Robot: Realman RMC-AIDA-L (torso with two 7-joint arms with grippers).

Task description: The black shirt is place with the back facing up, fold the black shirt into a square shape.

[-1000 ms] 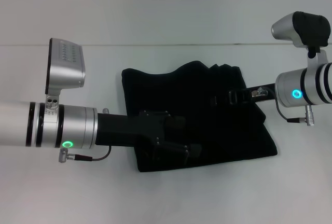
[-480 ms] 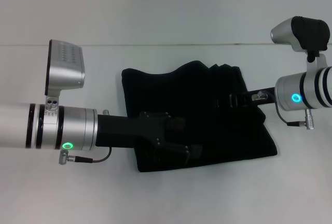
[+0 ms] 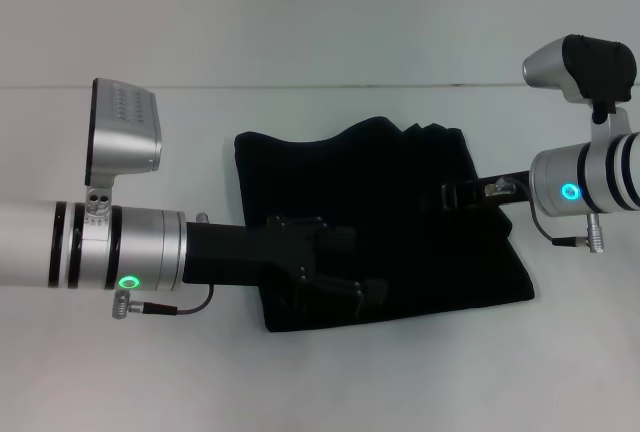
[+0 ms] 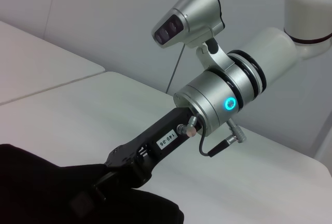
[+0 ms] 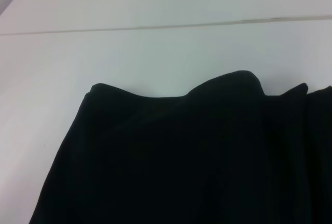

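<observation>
Shirt: the black shirt [image 3: 390,222] lies on the white table [image 3: 320,372] as a folded, roughly rectangular bundle, its far edge humped and uneven, its near edge tilted lower toward your left.
Left gripper: the left gripper [image 3: 345,287] reaches in over the near-left part of the shirt; black on black, but it is spread open, not pinching cloth.
Right gripper: the right gripper [image 3: 440,194] comes in from the right edge, low over the cloth; in the left wrist view its tip [image 4: 111,175] seems sunk against the fabric, but whether it holds anything cannot be told.
Step in hand: by the look of it, you are working the last fold or squaring the bundle, with both arms over the shirt.
Progress: judged late; the shirt is already compact but not yet a neat square.
How to do it well: if cloth is held, take both sides across together and at even height, so the layers beneath do not drag. Lay the edge onto the opposite edge, not short of it.
Watch: the humped far edge [image 5: 228,81] and the skewed near corner [image 3: 515,292]; a pull from one side only would likely worsen the slant.
Release: let go only once the cloth lies flat, then lift straight up.
</observation>
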